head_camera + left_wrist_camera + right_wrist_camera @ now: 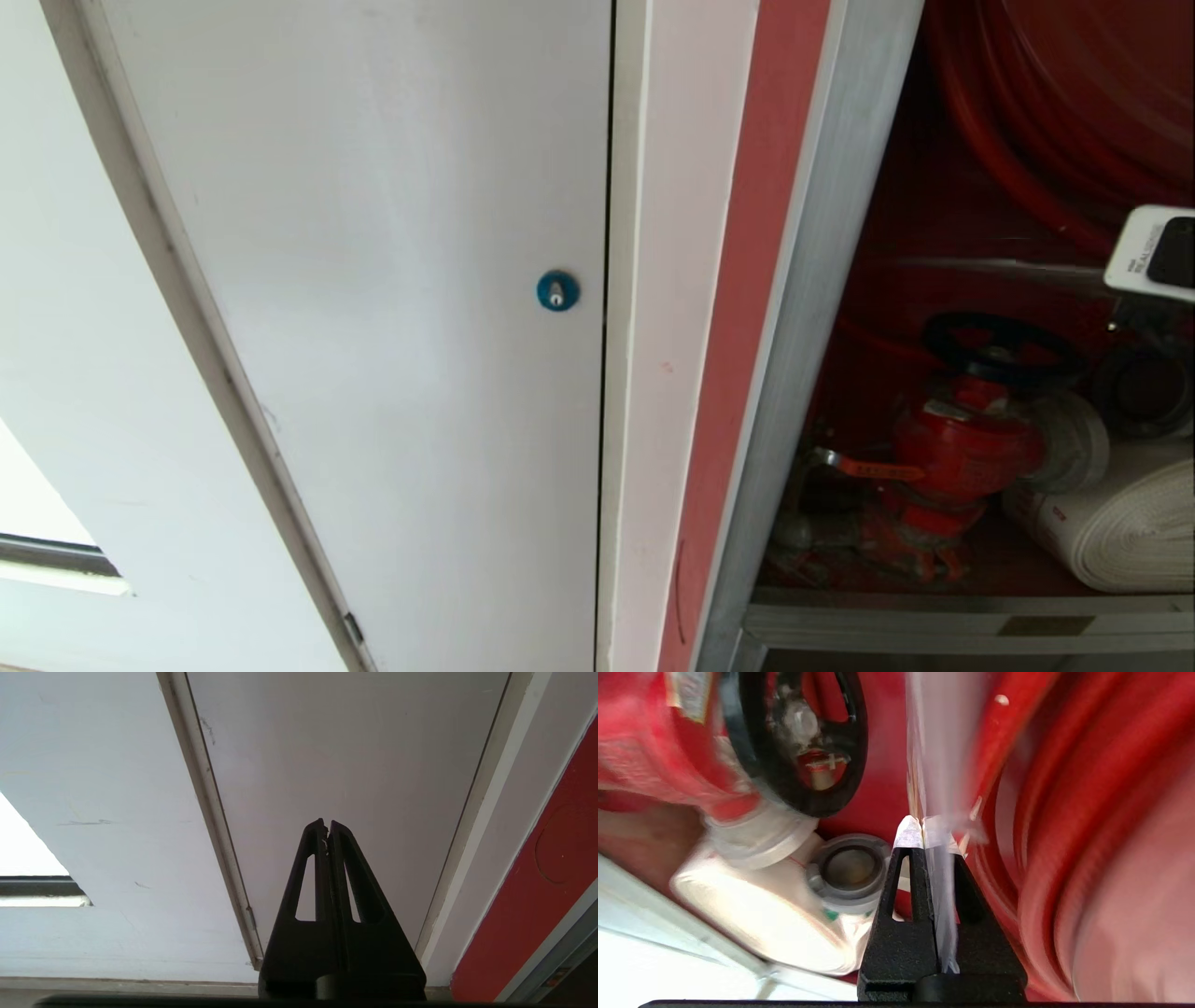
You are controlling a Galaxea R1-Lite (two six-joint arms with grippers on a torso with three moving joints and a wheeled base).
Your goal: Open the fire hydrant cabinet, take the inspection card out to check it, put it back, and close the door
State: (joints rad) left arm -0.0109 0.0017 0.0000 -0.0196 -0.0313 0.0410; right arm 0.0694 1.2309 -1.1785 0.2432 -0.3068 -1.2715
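Note:
The fire hydrant cabinet (822, 280) stands open at the right of the head view, its red interior showing. Inside are a red valve (962, 448) with a black handwheel (999, 345), a white rolled hose (1130, 523) and the red hose reel (1055, 93). My right gripper (923, 823) is inside the cabinet, shut on the inspection card (941, 742), a thin white sheet seen edge-on between the jaws. It hangs between the handwheel (794, 742) and the reel (1087, 835). Only that arm's wrist (1153, 252) shows in the head view. The door is out of view.
A plain white panel (373, 280) with a blue round lock (557, 290) fills the left of the head view. My left gripper (326, 823) is parked, shut and empty, pointing at that panel (350, 742). A grey hose coupling (850, 870) sits beside my right fingers.

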